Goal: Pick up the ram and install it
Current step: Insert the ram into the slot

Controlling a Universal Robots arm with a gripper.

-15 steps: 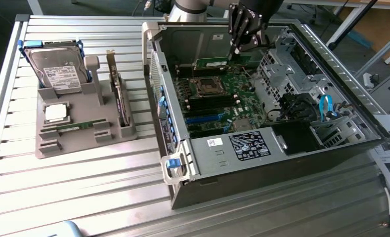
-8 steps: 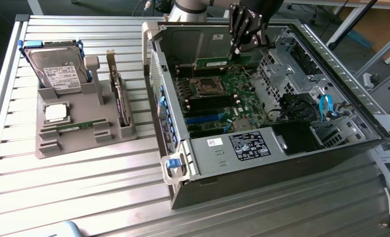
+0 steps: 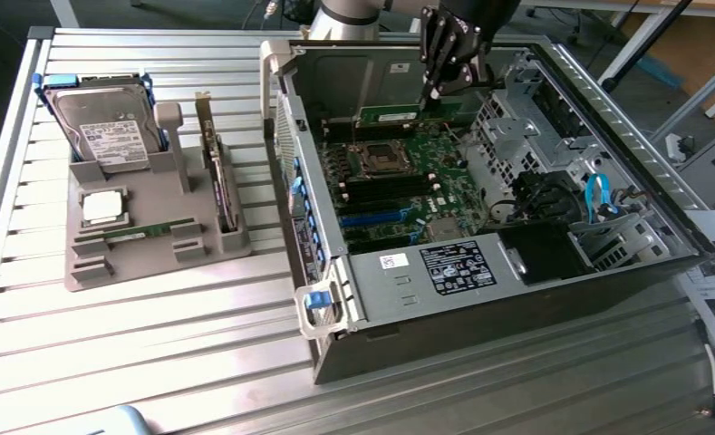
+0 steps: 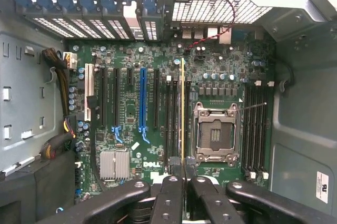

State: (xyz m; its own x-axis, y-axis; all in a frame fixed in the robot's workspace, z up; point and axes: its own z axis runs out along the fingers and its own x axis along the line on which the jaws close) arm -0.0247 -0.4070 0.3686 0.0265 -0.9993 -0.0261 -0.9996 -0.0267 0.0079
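1. On the wrist view my end effector [image 4: 182, 165] has its two black fingers pressed in on the ram [image 4: 182, 108], pinching it part-way along.
2. From that camera I see the ram edge-on, as a thin yellow-green line running straight out from between the fingertips.
3. It lies along the bank of black memory slots [image 4: 171, 113] just beside the processor socket [image 4: 217, 132], parallel to them. The socket is open and bare.
4. I cannot tell from the wrist view whether the stick's lower edge touches a slot.
5. In the exterior view the end effector hangs inside the open computer case [image 3: 538, 308], near its far wall. A green strip shows just under the fingers, above the motherboard [image 3: 448, 195].
6. A long blue slot [image 4: 142, 100] sits further along the board, on the side of the memory slots away from the socket.
7. The case lies on its side on the slatted metal worktop [image 3: 151, 344].
8. At the exterior view's left, well apart from the case, a grey holder [image 3: 151, 263] carries the other parts:
   - a hard drive [image 3: 106, 127] leaning at its far end
   - a square silver processor chip [image 3: 103, 207]
   - an expansion card [image 3: 218, 186] standing on edge
   - a second stick [image 3: 137, 233], like the ram, lying flat near the chip
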